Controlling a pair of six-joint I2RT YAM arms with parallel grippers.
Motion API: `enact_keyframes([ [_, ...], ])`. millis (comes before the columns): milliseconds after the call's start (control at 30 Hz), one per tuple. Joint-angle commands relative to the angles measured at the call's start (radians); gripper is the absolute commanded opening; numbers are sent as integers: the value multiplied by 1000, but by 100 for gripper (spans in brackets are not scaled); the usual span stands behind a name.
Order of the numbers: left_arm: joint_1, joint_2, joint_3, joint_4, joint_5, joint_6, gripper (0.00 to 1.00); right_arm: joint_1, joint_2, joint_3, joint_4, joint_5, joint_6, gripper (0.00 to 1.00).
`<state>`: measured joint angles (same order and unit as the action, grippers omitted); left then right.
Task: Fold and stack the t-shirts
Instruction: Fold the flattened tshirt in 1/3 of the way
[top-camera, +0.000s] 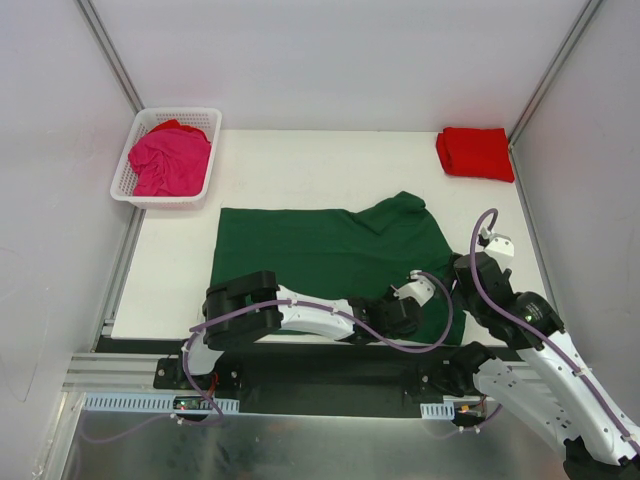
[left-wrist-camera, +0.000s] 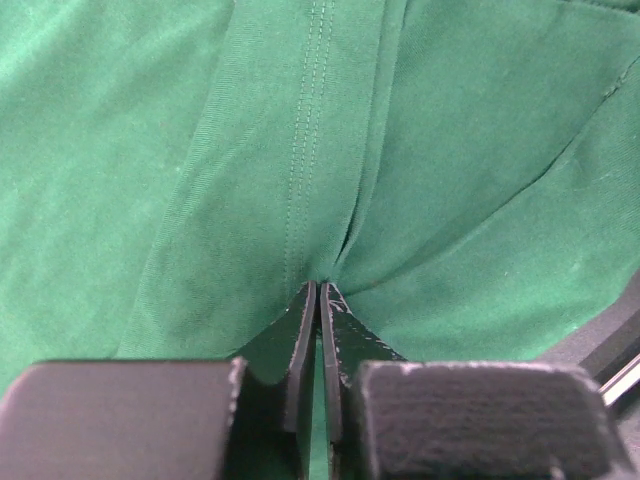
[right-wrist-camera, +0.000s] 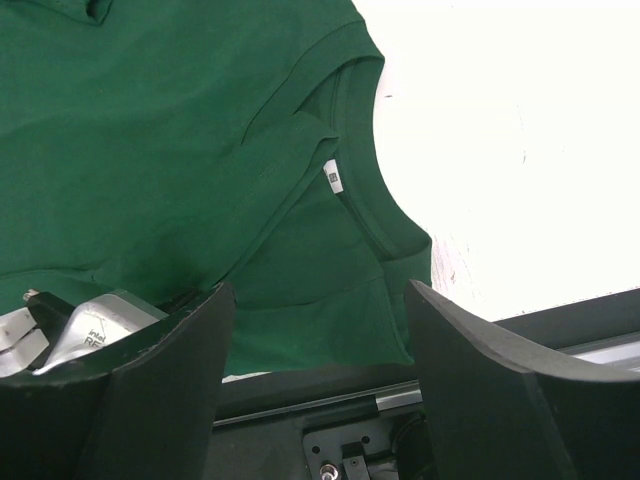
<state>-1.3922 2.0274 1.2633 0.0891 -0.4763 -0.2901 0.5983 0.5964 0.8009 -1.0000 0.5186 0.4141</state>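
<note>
Top view: green shirt (top-camera: 320, 255) spread on bench (top-camera: 300, 170), part folded. Red shirt (top-camera: 476, 152) folded, beyond green shirt's far right corner. Pink shirt (top-camera: 170, 160) bunched in basket (top-camera: 165, 202), off its far left corner.
Left wrist view: left jaws shut, pinching small pucker of green cloth beside hem stitching.
Right wrist view: right jaws wide apart, empty, over green shirt's collar (right-wrist-camera: 375, 210).
Risk: shallow pinch may slip or catch one layer only; one-sided pull would skew fold.
</note>
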Motion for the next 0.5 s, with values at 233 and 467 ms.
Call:
enact_keyframes([
  [233,9,-22,7,4,-8,17,0,-9,-15,-15,-5,0,-5,72],
  [467,9,-55,21,4,-5,29,0,-9,-14,-22,0,-5,-5,73],
])
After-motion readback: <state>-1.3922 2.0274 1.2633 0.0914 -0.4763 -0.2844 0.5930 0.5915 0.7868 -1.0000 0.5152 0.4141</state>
